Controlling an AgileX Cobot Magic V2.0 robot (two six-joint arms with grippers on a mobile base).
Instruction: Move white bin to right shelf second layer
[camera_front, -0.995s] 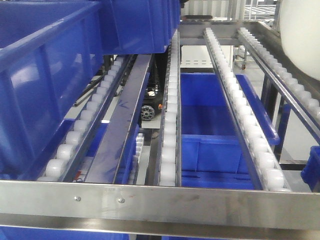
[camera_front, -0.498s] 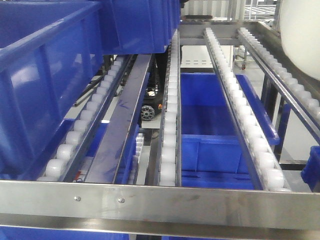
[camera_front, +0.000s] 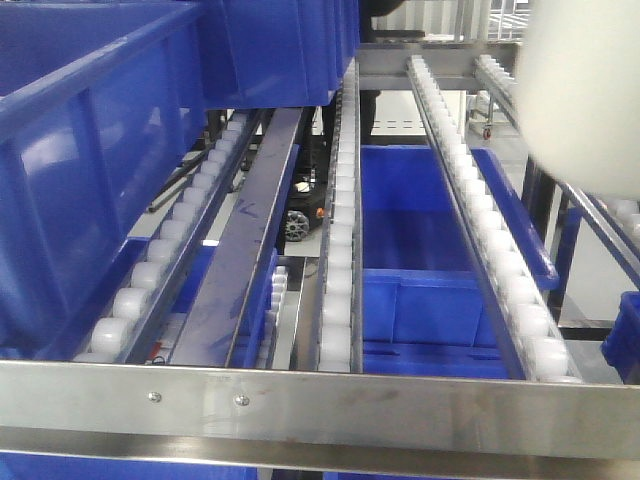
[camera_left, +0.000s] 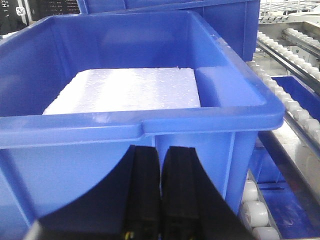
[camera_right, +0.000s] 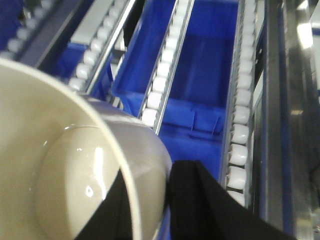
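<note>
Two black fingers of the right gripper pinch the bin's wall, holding it over the roller rails. Left gripper is pressed together before a blue crate.

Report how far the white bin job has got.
Done: the white bin is picked up, its wall pinched by the right tool, one finger inside and one outside. In hand: the front view shows the white bin over the right end of the right shelf second layer; whether it touches the rollers cannot be told. Left: set it down on the rollers and release. The left tool is shut, empty, facing a blue crate.
</note>
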